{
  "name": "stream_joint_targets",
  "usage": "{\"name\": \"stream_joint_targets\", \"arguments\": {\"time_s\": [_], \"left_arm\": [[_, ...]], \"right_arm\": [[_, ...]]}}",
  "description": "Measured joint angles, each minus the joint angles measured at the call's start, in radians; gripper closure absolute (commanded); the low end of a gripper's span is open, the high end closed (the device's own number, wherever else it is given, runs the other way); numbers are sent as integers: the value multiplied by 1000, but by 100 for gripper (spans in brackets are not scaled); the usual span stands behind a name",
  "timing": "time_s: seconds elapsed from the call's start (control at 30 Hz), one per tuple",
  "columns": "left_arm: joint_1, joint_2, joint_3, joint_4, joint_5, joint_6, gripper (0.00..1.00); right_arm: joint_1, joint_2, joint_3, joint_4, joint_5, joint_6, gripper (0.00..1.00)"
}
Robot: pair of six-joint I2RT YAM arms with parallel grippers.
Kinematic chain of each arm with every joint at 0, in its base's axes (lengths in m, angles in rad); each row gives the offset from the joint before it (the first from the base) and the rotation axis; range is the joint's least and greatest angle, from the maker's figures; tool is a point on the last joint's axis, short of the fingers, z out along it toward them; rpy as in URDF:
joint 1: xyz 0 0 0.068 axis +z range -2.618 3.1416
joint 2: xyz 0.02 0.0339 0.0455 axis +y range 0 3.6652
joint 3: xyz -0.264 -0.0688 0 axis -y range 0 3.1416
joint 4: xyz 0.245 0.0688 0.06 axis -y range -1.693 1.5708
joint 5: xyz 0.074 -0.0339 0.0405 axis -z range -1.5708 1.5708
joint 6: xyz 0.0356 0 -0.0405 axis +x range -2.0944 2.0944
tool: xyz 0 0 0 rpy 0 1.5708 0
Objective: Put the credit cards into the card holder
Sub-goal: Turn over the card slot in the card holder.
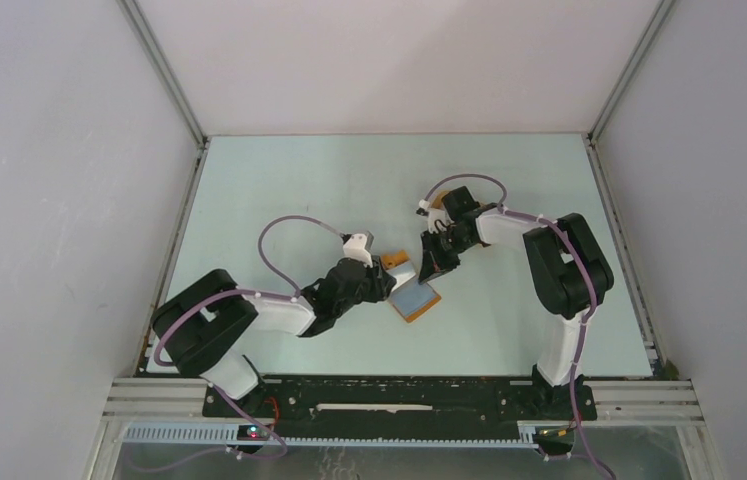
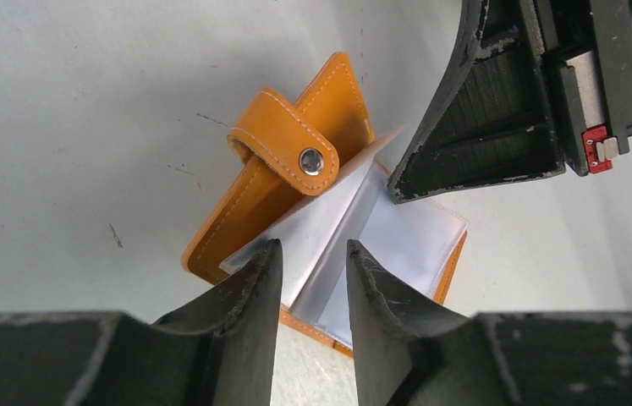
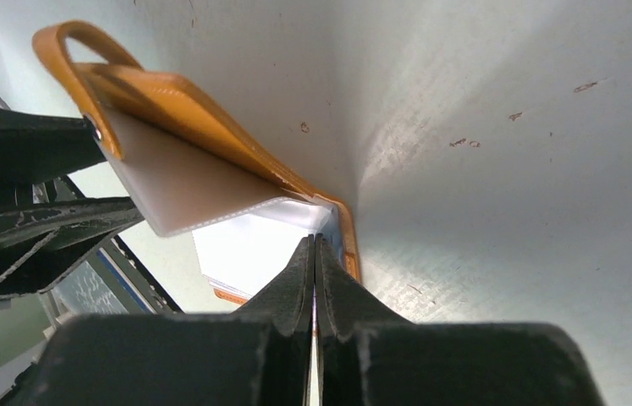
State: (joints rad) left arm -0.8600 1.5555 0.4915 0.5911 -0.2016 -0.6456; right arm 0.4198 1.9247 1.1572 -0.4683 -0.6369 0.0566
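Card holder (image 2: 329,110) partly behind left gripper (image 2: 312,254)

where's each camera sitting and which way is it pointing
Top: above and behind the bases, looking down on table, left arm, right arm, holder.
Left wrist: looks past the left end effector at the holder; the right end effector shows top right.
Right wrist: low, looks past the shut right end effector into the open holder.
All three share the holder.

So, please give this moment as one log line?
card holder: open on table | left gripper: open, straddling sleeves | right gripper: shut on thin pale sheet, card unconfirmed
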Motion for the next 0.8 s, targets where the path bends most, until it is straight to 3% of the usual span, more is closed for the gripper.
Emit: {"name": "stream_joint_targets", "arguments": {"time_s": [0.27,0.43,0.53,0.8], "left_arm": [[26,12,1,6,62,53,61],[42,28,2,11,114,80,73],[47,44,2,13,138,87,79],[47,81,0,36,195,86,81]], "right_arm": [[12,0,11,-13,17,-23,98],[16,0,14,-19,27,-32,97],[17,0,14,-20,26,-41,91],[17,0,24,-39,9,-60,69]]}}
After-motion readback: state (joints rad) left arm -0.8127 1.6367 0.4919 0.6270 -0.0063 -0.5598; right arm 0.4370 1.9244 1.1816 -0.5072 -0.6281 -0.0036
